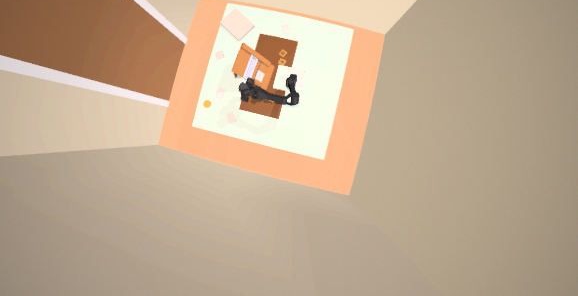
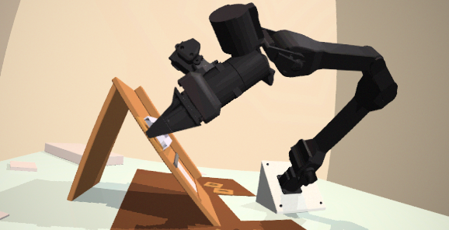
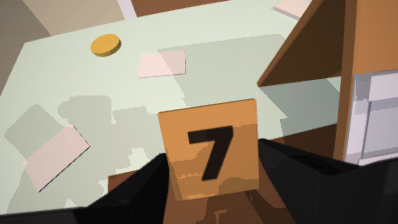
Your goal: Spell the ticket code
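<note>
Tile (image 3: 212, 150) marked 7 is clamped between my gripper's (image 1: 242, 91) (image 2: 149, 134) (image 3: 213, 155) fingers, just beside the board (image 1: 240, 63) (image 2: 124, 93) (image 3: 377, 35), face to the wrist camera. I judge it's held upright there to line up with the rail's (image 1: 251, 67) (image 2: 165, 141) (image 3: 357, 120) near end before sliding in. The ticket's code I can't read.

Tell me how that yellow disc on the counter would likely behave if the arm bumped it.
The yellow disc lies flat and looks low for its width, so it would probably slide rather than tip. Its round edge suggests it could roll if it were stood up. Its outline looks even and unbent, so it is likely stiff.
</note>
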Robot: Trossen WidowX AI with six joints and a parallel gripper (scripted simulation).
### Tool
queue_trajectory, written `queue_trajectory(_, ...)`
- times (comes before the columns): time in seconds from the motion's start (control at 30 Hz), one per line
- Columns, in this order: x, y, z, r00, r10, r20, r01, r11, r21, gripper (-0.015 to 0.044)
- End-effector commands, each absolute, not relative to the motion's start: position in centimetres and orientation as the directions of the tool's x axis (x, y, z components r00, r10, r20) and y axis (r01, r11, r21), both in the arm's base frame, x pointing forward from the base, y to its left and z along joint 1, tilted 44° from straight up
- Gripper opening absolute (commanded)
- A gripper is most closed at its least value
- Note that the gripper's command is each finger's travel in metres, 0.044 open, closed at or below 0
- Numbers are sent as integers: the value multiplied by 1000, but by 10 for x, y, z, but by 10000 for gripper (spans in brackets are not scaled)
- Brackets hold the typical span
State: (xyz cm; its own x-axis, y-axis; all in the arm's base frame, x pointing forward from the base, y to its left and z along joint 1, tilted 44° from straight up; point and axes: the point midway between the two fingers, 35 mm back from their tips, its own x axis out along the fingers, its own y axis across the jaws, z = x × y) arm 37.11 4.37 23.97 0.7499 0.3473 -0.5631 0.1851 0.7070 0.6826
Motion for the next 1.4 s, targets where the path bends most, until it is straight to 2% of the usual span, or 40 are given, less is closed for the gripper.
queue_trajectory(0.0, 372, 43, 240, 752, 342, -563, 191, 705, 683, 0)
queue_trajectory(1.37, 367, 28, 226, 752, 341, -564, 192, 706, 682, 0)
